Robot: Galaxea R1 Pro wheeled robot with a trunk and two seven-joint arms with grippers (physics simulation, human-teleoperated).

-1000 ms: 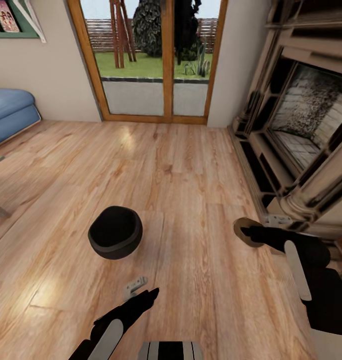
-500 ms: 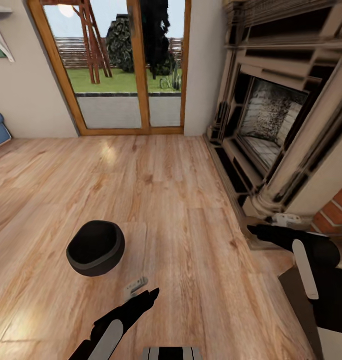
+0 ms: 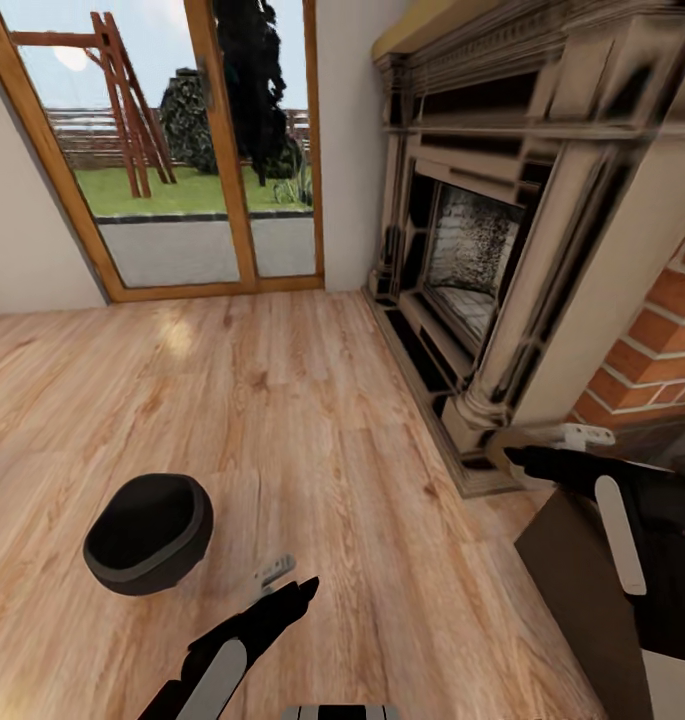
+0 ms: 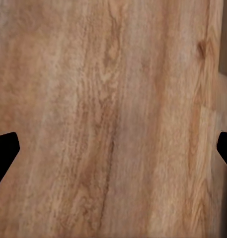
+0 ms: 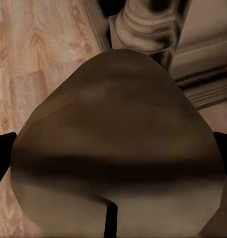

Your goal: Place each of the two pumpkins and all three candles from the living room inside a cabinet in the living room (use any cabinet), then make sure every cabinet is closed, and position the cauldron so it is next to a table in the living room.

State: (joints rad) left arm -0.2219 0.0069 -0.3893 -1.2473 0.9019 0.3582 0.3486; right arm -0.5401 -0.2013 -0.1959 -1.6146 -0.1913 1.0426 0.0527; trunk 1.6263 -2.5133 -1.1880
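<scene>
Robot in transit. Cauldron [image 3: 147, 533] sits on bare floor [image 3: 312, 420], no table near it, so that step looks undone. Right gripper [image 3: 522, 460] clamped on a brownish candle [image 5: 118, 153] beside the fireplace [image 3: 502, 260]. Left gripper [image 4: 113, 148] spread apart, holding nothing. Cabinet [image 3: 582, 590] corner low right.

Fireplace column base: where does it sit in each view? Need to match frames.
Head view: column base right of centre, beside the firebox.
Right wrist view: column base beyond a brown rounded object.
Left wrist view: wood floor.
Shared landmark: wood floor.
</scene>
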